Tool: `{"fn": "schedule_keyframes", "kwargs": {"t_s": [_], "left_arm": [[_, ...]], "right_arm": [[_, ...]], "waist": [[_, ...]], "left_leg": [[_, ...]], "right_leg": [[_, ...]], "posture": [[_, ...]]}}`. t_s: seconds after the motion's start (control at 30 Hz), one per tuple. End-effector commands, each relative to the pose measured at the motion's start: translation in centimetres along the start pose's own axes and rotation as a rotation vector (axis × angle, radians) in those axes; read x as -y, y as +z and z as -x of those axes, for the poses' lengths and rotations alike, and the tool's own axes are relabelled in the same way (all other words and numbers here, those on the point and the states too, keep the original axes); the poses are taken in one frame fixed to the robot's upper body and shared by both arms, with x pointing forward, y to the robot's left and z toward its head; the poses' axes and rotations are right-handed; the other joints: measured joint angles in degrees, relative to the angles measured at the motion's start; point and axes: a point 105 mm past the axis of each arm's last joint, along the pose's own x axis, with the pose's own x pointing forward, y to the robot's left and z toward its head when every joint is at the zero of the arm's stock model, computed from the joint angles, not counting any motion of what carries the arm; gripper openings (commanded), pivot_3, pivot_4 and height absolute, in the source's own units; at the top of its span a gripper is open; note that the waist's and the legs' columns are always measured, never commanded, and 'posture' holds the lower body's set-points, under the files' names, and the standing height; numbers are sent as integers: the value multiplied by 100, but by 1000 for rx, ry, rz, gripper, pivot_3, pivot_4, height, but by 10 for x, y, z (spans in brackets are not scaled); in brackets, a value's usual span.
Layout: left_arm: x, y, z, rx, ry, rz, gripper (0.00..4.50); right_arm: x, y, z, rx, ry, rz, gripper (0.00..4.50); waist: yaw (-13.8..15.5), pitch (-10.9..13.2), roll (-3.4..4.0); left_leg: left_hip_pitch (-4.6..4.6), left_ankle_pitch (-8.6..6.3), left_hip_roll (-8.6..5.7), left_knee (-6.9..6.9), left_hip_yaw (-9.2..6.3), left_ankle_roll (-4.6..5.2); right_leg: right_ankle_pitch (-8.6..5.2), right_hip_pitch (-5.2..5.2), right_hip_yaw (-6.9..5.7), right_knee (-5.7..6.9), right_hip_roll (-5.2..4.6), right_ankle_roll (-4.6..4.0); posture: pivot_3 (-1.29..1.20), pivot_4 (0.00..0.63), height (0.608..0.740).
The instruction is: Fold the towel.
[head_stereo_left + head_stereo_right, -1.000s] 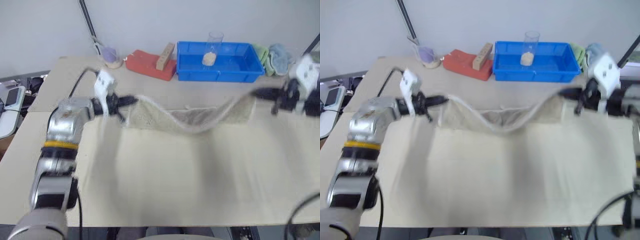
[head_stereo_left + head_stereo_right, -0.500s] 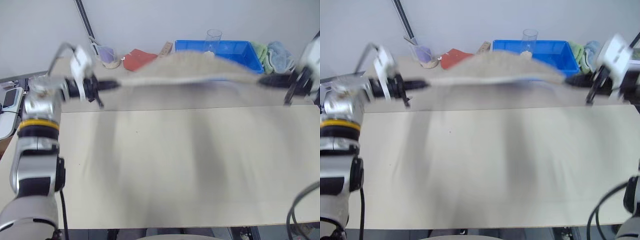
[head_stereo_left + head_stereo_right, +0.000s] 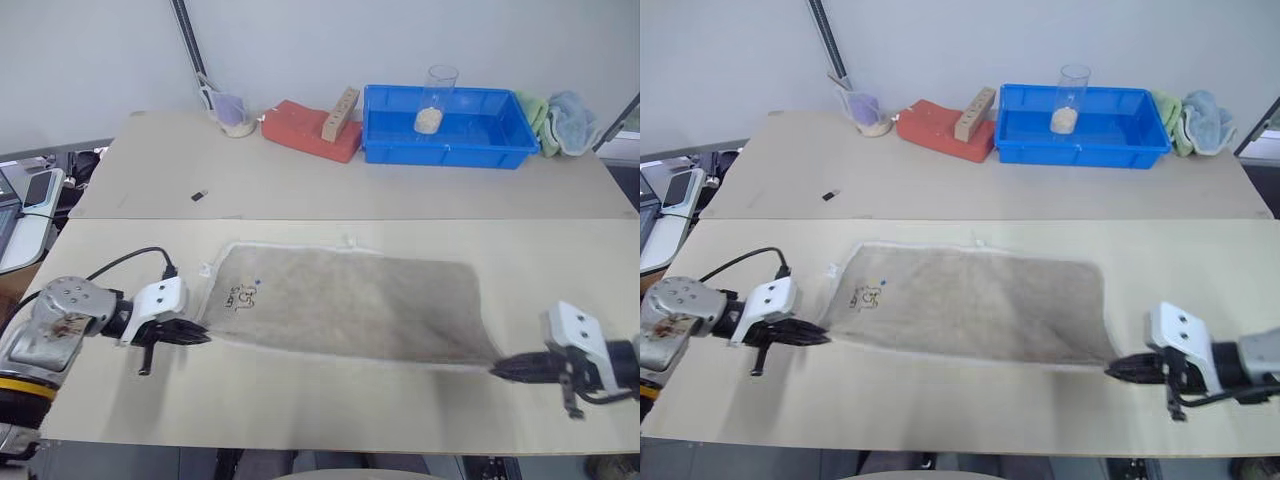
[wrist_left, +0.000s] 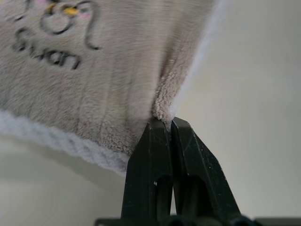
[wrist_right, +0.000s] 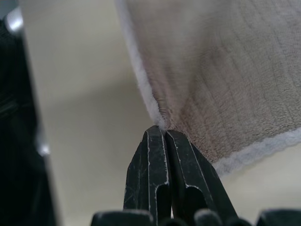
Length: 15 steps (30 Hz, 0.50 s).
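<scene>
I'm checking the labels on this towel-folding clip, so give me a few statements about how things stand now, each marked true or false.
1. The towel lies spread out on the table. True.
2. The left gripper is shut on a near corner of the towel. True; the left wrist view shows its fingers pinching the cloth.
3. The right gripper hangs open above the towel. False; it is shut on the towel's other near corner.
4. The clear cup stands on the red block. False; it stands in the blue tray.
5. The towel's printed mark is at the end nearer the left gripper. True.
</scene>
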Motion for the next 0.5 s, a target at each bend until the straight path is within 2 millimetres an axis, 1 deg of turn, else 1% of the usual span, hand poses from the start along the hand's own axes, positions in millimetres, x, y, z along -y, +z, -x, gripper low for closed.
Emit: {"fn": "schedule_keyframes", "kwargs": {"t_s": [0.03, 0.1, 0.2, 0.27, 0.4, 0.5], "left_arm": [[1, 7, 13, 17, 8, -1, 0], [5, 11, 15, 33, -24, 31, 0], [6, 18, 18, 55, -54, 57, 0], [-8, 29, 22, 99, -22, 94, 0], [-35, 48, 26, 156, 32, 122, 0], [-53, 62, 25, 184, 60, 149, 0]], "right_arm": [[-8, 8, 15, -16, 23, 14, 62], [-12, 9, 19, -22, 41, 0, 62], [-4, 14, 24, 3, 8, -25, 62], [10, 25, 26, 56, -34, -67, 62], [30, 44, 26, 145, -83, -157, 62], [45, 51, 23, 168, -122, -212, 62]], "waist": [[0, 1, -1], [-7, 1, -2], [-31, 4, -7], [-34, 8, -13], [-20, 6, -14], [-16, 5, -13]], "left_leg": [[1, -1, 1, -1, 1, 1], [-4, -2, 2, -3, 0, 3], [-3, -3, 5, -4, 2, 5], [-2, -3, 6, -4, 4, 5], [-1, -2, 1, -3, 3, 4], [-10, -2, 0, -1, 1, 5]], "right_leg": [[0, 0, 0, -1, 2, 0], [0, -3, -1, -2, 4, 0], [0, -4, -1, -3, 7, 0], [0, -3, 0, -3, 6, 0], [0, -1, -3, -1, 6, 0], [0, -6, -6, -2, 6, 0]], "posture": [[0, 150, 740], [0, 150, 740], [0, 150, 740], [0, 150, 740], [0, 150, 740], [0, 150, 740]]}}
